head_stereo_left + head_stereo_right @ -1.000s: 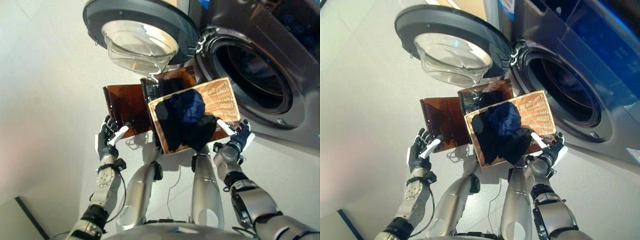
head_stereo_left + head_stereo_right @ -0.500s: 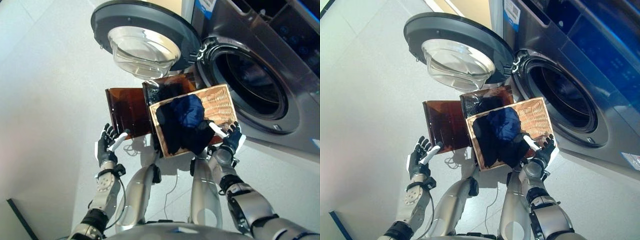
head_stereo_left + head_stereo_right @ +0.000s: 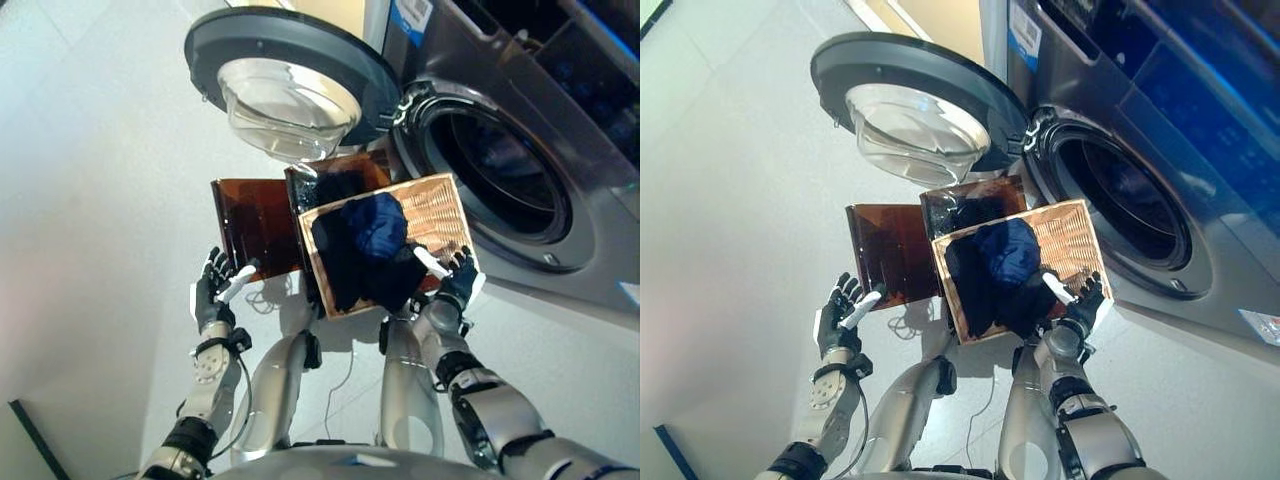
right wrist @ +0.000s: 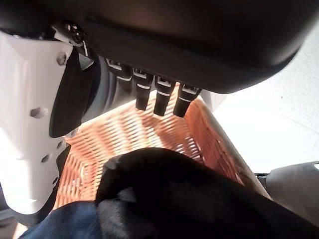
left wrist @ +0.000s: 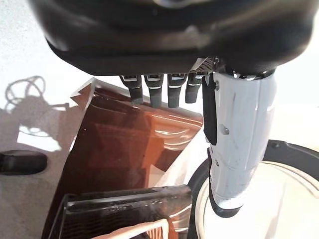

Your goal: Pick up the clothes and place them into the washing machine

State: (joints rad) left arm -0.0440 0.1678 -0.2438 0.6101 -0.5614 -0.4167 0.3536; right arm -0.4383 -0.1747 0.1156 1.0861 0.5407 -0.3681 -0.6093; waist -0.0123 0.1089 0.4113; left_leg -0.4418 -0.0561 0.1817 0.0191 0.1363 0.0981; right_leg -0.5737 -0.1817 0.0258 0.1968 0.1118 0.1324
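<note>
I stand on a pale, smooth floor (image 3: 90, 200) facing a grey washing machine (image 3: 560, 130), whose round door (image 3: 290, 70) hangs wide open to my left of the dark drum (image 3: 495, 165). The clothes (image 3: 365, 250), dark blue and black, lie heaped in an orange wicker basket (image 3: 440, 205) below the drum opening. My right hand (image 3: 458, 280) hovers at the basket's near edge, fingers straight, holding nothing. My left hand (image 3: 213, 290) is spread, empty, beside a brown glossy panel (image 3: 250, 225).

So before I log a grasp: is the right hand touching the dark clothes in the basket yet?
Cannot tell. In the right wrist view the right hand hangs open over the dark clothes in the basket, but neither a gap nor contact shows plainly.
</note>
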